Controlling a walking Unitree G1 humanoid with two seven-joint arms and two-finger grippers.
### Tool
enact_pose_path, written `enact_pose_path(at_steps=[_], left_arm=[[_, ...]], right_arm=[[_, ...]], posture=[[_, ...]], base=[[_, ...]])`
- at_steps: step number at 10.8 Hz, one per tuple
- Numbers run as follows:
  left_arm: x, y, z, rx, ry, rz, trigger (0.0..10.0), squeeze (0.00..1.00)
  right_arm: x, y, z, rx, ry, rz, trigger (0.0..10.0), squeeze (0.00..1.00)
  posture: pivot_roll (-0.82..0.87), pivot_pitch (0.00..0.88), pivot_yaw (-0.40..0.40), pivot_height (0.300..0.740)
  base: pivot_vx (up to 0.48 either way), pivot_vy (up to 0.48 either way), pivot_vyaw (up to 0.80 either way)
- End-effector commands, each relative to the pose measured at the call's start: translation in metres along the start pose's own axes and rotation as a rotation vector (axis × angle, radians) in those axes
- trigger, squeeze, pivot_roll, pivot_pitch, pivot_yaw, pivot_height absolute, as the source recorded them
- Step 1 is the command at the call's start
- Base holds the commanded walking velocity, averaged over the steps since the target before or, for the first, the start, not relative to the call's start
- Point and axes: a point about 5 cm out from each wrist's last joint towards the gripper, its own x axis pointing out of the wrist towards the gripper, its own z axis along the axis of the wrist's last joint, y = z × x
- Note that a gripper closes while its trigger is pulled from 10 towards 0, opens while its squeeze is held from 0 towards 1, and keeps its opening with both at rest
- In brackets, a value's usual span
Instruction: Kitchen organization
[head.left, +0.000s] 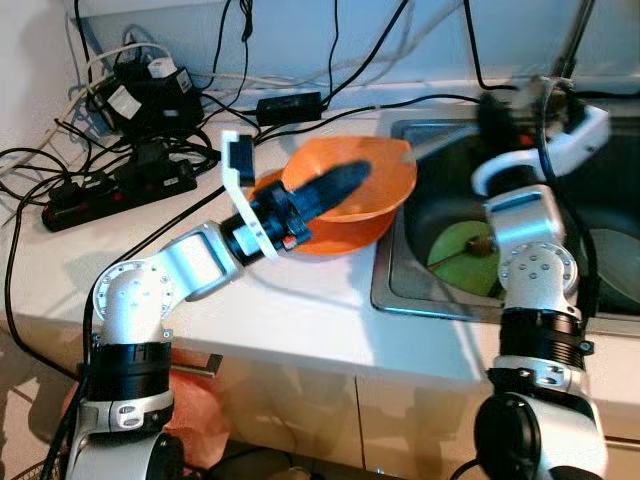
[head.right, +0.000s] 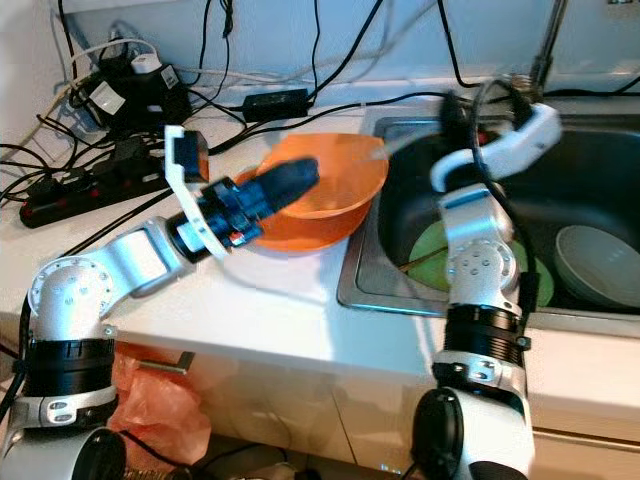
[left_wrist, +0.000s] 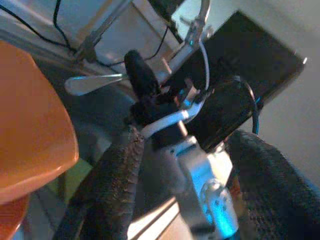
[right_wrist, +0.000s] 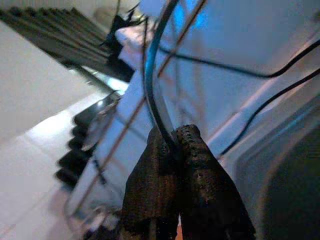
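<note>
Your left gripper (head.left: 345, 180) reaches over the orange bowl (head.left: 385, 205) at the counter's (head.left: 300, 310) sink-side edge.
Its fingers are spread apart; your right gripper (right_wrist: 175, 150) is pinched closed on a spoon (head.left: 440, 145) above the sink's (head.left: 440, 215) back rim.

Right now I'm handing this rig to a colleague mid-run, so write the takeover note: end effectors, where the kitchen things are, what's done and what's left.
Left end effector: fingers spread, reaching over the upper orange bowl, which sits stacked in a second orange bowl on the counter beside the sink.
Right end effector: raised over the sink's back edge, fingers shut on a thin utensil handle.
In the sink: green plate, pale bowl.
Done: bowls stacked on the counter.
Left: sink items, and whatever the right end effector holds.
</note>
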Motion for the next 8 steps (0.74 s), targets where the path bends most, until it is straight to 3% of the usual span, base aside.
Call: enact_pose_path(at_steps=[1, 2, 4, 6, 8], left_arm=[[-0.001, 0.002, -0.005, 0.158, 0.068, 0.062, 10.0, 1.0], [0.001, 0.004, -0.012, 0.285, 0.131, 0.097, 10.0, 1.0], [0.001, 0.013, -0.024, 0.411, 0.203, 0.141, 10.0, 1.0], [-0.003, 0.021, -0.035, 0.497, 0.246, 0.162, 10.0, 1.0], [-0.003, 0.021, -0.041, 0.536, 0.26, 0.148, 10.0, 1.0]], right_arm=[[0.003, -0.003, 0.006, -0.085, -0.023, -0.029, 0.0, 0.0], [0.002, -0.012, 0.01, -0.175, -0.016, -0.07, 0.0, 0.0], [0.001, -0.033, 0.006, -0.337, 0.065, -0.201, 10.0, 0.0], [-0.001, -0.049, -0.001, -0.459, 0.138, -0.28, 10.0, 0.0], [0.0, -0.063, -0.025, -0.597, 0.333, -0.259, 10.0, 0.0]], posture=[[0.11, 0.037, 0.157, 0.74], [0.11, 0.038, 0.157, 0.74], [0.11, 0.041, 0.16, 0.74], [0.11, 0.043, 0.161, 0.74], [0.12, 0.046, 0.167, 0.74]], base=[[0.0, 0.0, 0.0], [0.0, 0.0, 0.0], [0.0, 0.0, 0.0], [0.0, 0.0, 0.0], [0.0, 0.0, 0.0]])
